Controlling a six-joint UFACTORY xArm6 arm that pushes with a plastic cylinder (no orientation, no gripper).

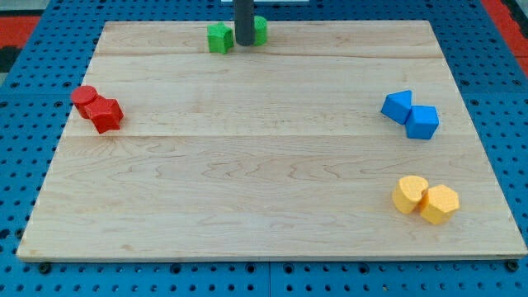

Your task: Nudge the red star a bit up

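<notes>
Red star (106, 114) lies near the worktop's (264, 198) left edge in the view, touching a red cylinder (83, 98). My tip (245, 44) sits at the view's top between two green blocks (219, 38), perhaps touching them. There is no gripper to report.

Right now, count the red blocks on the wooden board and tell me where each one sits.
2. The red cylinder block is at the view's left edge; the red star block touches it, just lower right. My tip is far off, between the green blocks. None seem hidden.
</notes>
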